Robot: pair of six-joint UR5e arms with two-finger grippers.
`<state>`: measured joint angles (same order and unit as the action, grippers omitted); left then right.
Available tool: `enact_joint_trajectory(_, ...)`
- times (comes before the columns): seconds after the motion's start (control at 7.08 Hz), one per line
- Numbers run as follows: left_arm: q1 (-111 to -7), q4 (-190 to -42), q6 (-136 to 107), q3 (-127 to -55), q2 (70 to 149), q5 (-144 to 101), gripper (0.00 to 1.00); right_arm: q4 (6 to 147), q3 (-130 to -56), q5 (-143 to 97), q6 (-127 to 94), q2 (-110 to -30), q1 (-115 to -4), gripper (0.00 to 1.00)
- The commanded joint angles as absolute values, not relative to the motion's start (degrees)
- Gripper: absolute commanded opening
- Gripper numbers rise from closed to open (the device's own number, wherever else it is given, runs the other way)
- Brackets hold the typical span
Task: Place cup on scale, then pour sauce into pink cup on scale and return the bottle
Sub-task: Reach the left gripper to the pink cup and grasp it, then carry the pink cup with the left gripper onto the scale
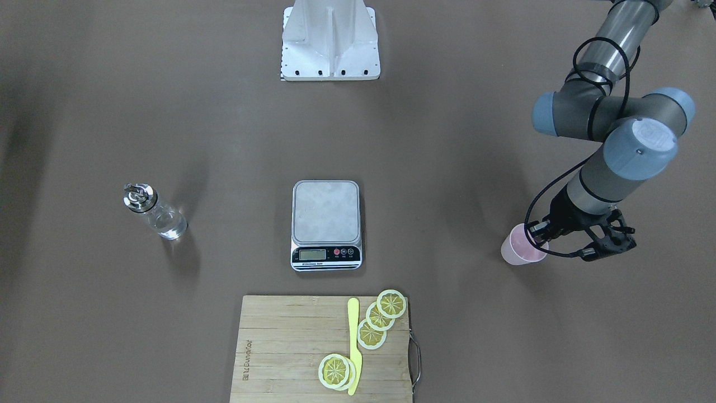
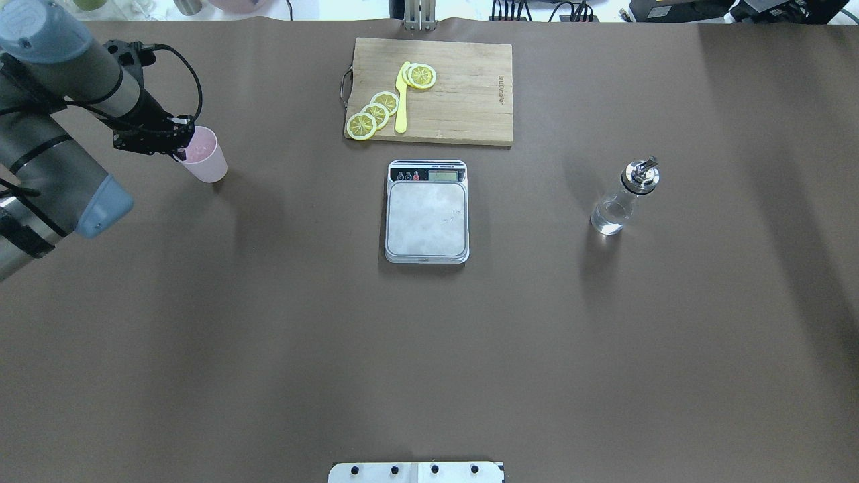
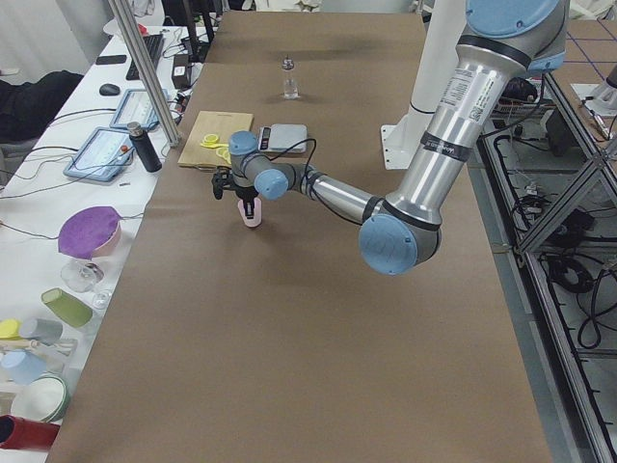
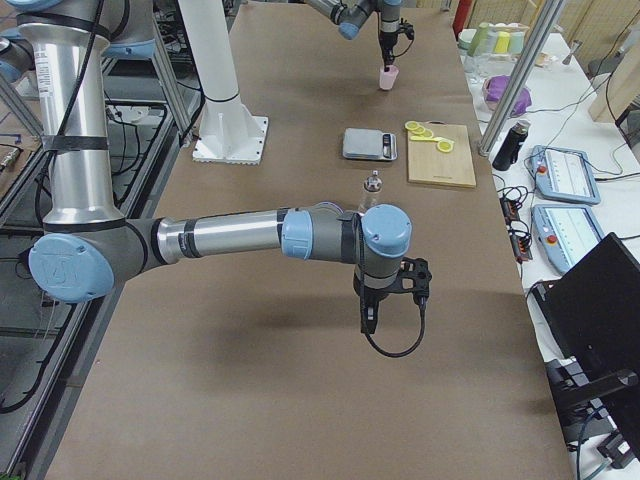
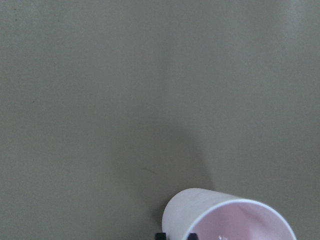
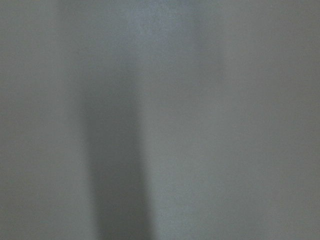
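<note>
Fig. Left arm taking hold of the cup on the worktop (image 2: 268,335).
The scale (image 2: 427,221), platform bare, lies well to the right of the left hand (image 2: 181,142), with the bottle (image 2: 621,201) upright beyond it. The cup (image 2: 205,161) sits under the hand, which seems to pinch its rim, ready to lift. The right hand (image 4: 370,318) hangs apart; its state cannot be told.

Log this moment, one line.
left gripper: at cup rim, grip unclear | right gripper: hovering, state unclear | scale: no cup yet | bottle: upright, untouched
</note>
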<state>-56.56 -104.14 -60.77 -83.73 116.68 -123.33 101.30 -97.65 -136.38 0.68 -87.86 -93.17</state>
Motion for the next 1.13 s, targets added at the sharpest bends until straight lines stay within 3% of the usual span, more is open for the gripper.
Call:
enact_joint_trajectory(0.0,-58.6,-92.3,-63.6,-86.1,124.5,-127.7,0.00,101.5,-97.6,-137.2,0.5,-86.3,-93.1,1.00)
enact_joint_trajectory(0.42,-49.9,-90.3,-86.7,-90.4,134.7,-125.5,0.00,101.4,-98.0,-137.6,0.6,-84.0,-93.1,1.00)
enact_joint_trajectory(0.71,-40.0,-87.8,-94.3,-85.5,144.2,-115.8,0.00,101.4,-98.3,-138.2,0.6,-84.0,-93.1,1.00)
enact_joint_trajectory(0.99,-35.7,-87.7,-94.9,-82.7,145.3,-109.2,0.00,101.5,-99.9,-138.2,0.6,-84.1,-93.1,1.00)
